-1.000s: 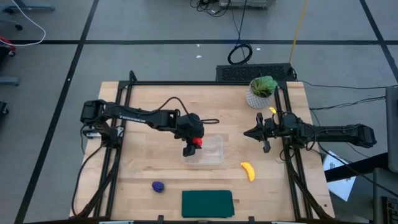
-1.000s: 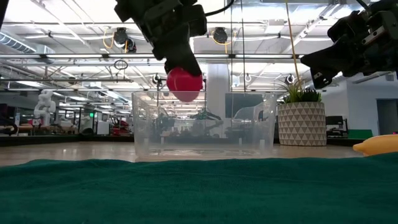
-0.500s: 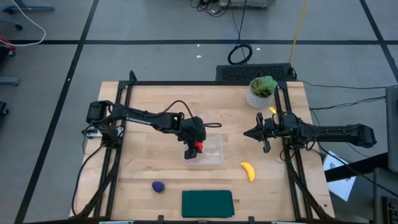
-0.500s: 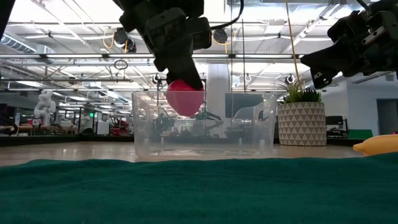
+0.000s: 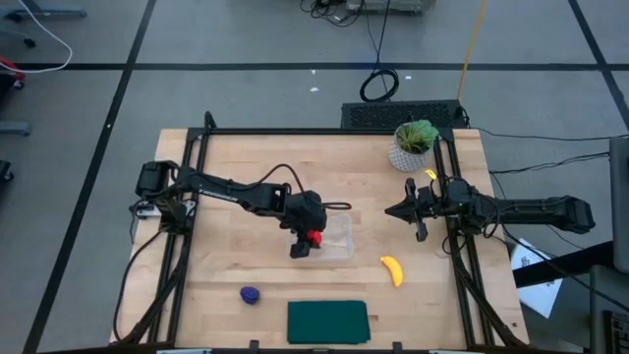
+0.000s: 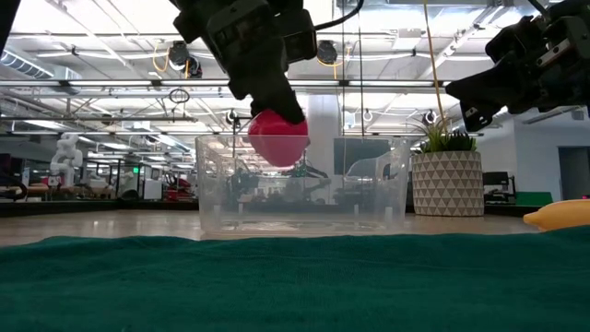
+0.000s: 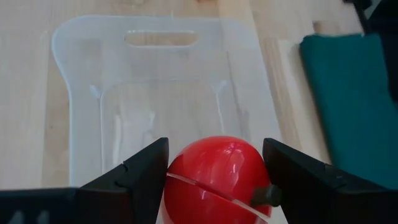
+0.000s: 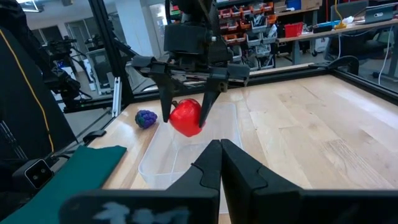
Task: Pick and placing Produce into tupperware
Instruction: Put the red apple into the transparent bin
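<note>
From above, the left gripper (image 5: 309, 239) is gripping the red round piece (image 5: 314, 236) in its jaws over the clear tub (image 5: 325, 236). At table level, the piece (image 6: 277, 138) is hanging at the tub's (image 6: 369, 184) rim. In the right wrist view, the right gripper (image 8: 220, 154) is waiting beside the tub, jaws clenched empty.

Robotics lab: ceiling trusses (image 6: 111, 88), parts bins (image 8: 261, 28).

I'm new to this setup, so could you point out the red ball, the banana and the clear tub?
Red ball (image 7: 214, 177): left wrist view, its glossy front.
Banana (image 5: 392, 270): high view, middle of its curve.
Clear tub (image 6: 392, 180): low view, its right wall.
</note>
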Available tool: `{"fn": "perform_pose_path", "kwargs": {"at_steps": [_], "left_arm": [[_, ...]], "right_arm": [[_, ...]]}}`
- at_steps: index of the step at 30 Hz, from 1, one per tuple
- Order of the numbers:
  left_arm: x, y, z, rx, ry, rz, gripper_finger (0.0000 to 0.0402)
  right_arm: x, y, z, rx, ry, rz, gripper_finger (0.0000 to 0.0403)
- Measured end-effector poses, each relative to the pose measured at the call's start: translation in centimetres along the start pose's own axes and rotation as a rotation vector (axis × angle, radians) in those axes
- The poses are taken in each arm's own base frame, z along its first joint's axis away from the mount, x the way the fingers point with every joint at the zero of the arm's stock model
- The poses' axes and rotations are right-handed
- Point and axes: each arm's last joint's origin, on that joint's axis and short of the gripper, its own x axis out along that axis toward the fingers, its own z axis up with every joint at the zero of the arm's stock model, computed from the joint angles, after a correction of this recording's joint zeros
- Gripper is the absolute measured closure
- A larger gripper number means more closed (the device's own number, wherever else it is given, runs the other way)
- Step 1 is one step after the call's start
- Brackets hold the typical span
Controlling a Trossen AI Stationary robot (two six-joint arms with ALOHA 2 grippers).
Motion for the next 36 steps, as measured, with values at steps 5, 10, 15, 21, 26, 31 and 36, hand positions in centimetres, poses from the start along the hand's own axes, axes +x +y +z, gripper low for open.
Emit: {"fn": "perform_pose_path", "kwargs": {"at_steps": [5,10,15,21,26,31,36], "left_arm": [[0.4,0.2,-0.1,-0.014,0.009,0.001,0.0149],[1.5,0.5,-0.6,-0.037,0.036,0.007,0.0149],[2.0,0.7,-0.8,-0.040,0.050,0.015,0.0149],[2.0,0.8,-1.1,0.025,0.077,0.029,0.0149],[2.0,0.9,-1.1,0.046,0.078,0.030,0.0149],[1.8,1.6,-1.1,-0.019,0.077,0.043,0.0149],[1.8,1.8,-1.1,-0.089,0.073,0.049,0.0149]], "right_arm": [[0.0,0.0,0.0,0.000,0.000,0.000,0.0403],[0.0,0.0,0.0,0.000,0.000,0.000,0.0403],[0.0,0.0,0.0,-0.001,-0.003,0.001,0.0403],[0.0,0.0,0.0,0.000,0.001,0.000,0.0403],[0.0,0.0,0.0,0.000,0.000,0.000,0.0403],[0.0,0.0,0.0,0.000,0.001,0.000,0.0403],[0.0,0.0,0.0,0.000,0.001,0.000,0.0403]]}}
